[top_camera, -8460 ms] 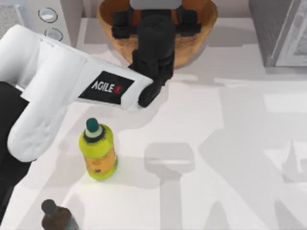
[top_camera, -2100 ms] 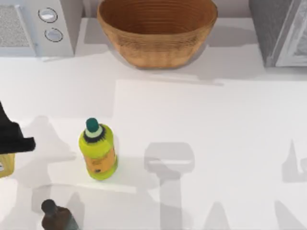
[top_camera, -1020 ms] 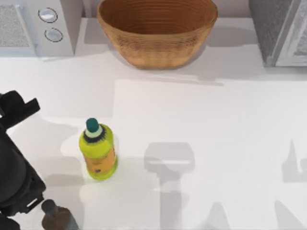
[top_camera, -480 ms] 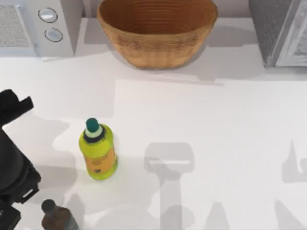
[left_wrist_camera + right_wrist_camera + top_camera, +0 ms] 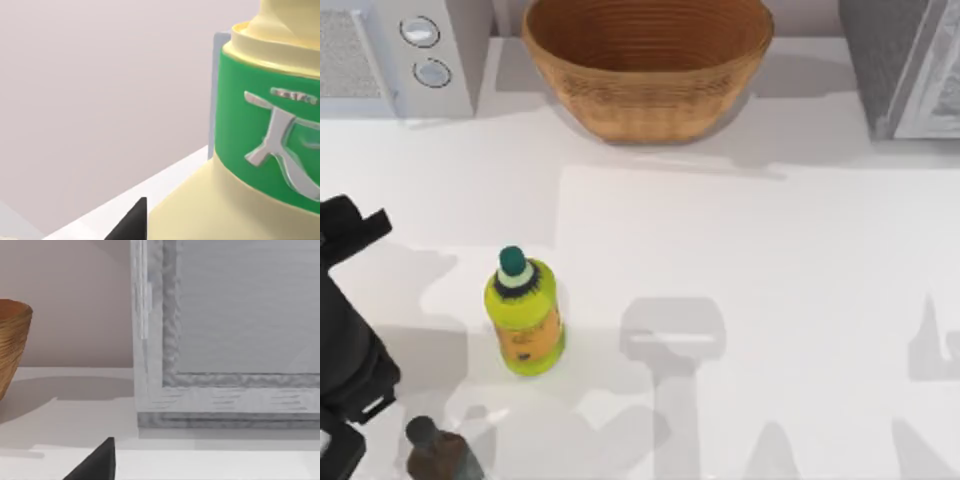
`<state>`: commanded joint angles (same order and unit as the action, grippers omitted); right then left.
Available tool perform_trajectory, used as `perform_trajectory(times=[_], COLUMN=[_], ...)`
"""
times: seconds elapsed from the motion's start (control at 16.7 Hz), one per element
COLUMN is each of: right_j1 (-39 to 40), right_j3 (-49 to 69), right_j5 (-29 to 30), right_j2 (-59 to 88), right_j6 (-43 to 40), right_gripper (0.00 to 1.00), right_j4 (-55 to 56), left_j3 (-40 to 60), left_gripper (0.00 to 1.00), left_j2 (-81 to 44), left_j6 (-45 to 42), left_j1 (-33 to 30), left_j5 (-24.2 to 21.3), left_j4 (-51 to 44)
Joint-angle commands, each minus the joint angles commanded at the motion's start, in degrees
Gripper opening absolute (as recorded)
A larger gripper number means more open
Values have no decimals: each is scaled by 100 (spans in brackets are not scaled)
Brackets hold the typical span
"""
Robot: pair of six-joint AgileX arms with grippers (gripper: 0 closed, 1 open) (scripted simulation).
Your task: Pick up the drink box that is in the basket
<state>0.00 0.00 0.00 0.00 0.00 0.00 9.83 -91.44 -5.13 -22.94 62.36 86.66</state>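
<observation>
The drink box's large round tan wicker basket sits empty, so the pick-up seems done; the black left arm, well left of the basket, need only hold steady, though whether its jaws are clamped cannot be told.

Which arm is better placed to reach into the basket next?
Left, probably: the left arm is over the table's left edge, with bare table up to the basket. The right wrist view sees the basket from afar.

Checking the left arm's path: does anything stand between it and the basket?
Nothing visible: bare table lies between the left arm and the basket. The yellow-green bottle stands beside the arm, off that line.
</observation>
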Motion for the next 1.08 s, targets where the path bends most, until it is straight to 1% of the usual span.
perform_trajectory(times=[0.3, 1.08], right_j1=[0, 0], right_j3=[0, 0], right_j5=[0, 0], right_j2=[0, 0], right_j6=[0, 0], right_gripper=[100, 100], right_j4=[0, 0], left_j3=[-3, -3], left_gripper=[0, 98], left_j2=[-36, -36], left_j6=[22, 22], left_j1=[1, 1], left_j5=[-24, -24], left_j4=[34, 34])
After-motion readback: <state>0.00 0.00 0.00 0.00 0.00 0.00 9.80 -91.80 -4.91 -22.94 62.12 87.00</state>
